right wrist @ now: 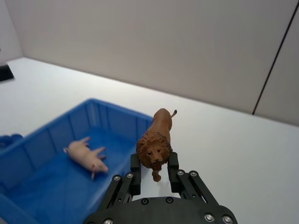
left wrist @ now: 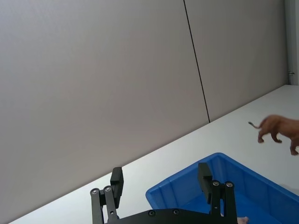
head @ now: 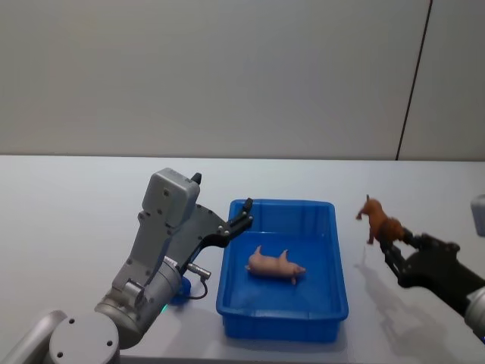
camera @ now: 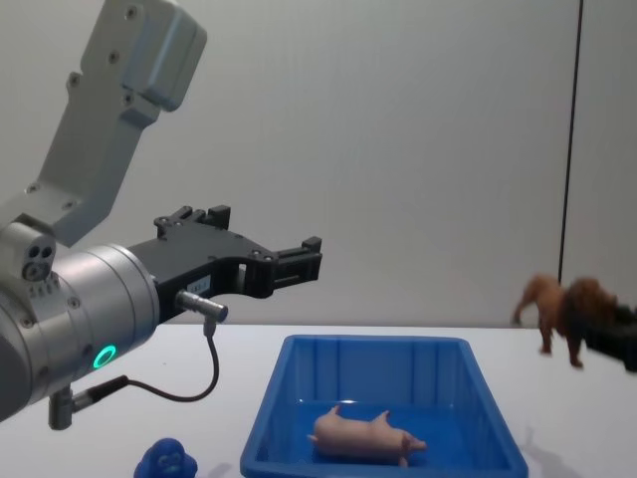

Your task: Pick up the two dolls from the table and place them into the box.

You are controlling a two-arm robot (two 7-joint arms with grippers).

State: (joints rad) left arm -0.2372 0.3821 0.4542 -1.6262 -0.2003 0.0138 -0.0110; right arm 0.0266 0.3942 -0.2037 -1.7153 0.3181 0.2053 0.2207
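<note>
Mid-right in the head view, the right gripper [head: 388, 241] clasps the brown lion [head: 374, 215] aloft, the blue box [head: 282, 312] holding the pig [head: 274, 265] lying leftward, while the left gripper [head: 247, 214] hangs spread-fingered at its upper-left corner.

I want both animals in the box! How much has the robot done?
Halfway! The pig lies on its side inside the blue box. The right hand holds the lion in the air, right of the box. Left to do: carry it over and drop it in. The left hand hangs open by the box's left rim.
</note>
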